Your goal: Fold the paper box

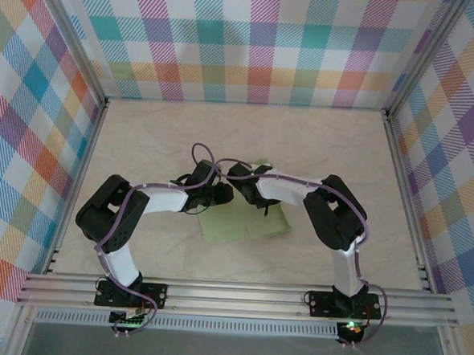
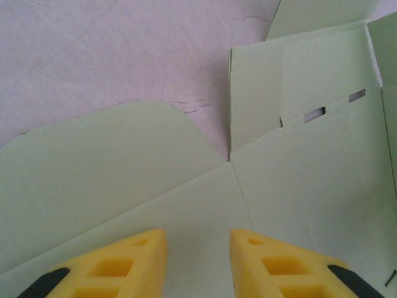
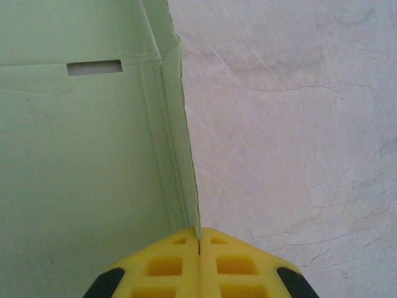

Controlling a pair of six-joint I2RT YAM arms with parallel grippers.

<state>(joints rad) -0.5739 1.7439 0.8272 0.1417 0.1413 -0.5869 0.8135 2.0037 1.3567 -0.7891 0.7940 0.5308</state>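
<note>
The paper box (image 1: 242, 223) is a pale green sheet lying partly unfolded on the table between the two arms. My left gripper (image 2: 198, 239) hovers open over a flat panel of the paper box (image 2: 298, 180), its yellow fingertips (image 2: 146, 248) apart with nothing between them; a rounded flap (image 2: 105, 155) lies to the left. My right gripper (image 3: 199, 239) is shut on the edge of an upright side wall (image 3: 180, 124) of the paper box (image 3: 80, 155), with a slot (image 3: 94, 67) in the panel beyond. From above, the left gripper (image 1: 222, 194) and right gripper (image 1: 242, 179) meet over the sheet's far part.
The marble-look table (image 1: 320, 142) is bounded by aluminium rails (image 1: 238, 294) at the near edge and plaid walls (image 1: 245, 41) on three sides. Bare tabletop lies beyond and to both sides of the sheet.
</note>
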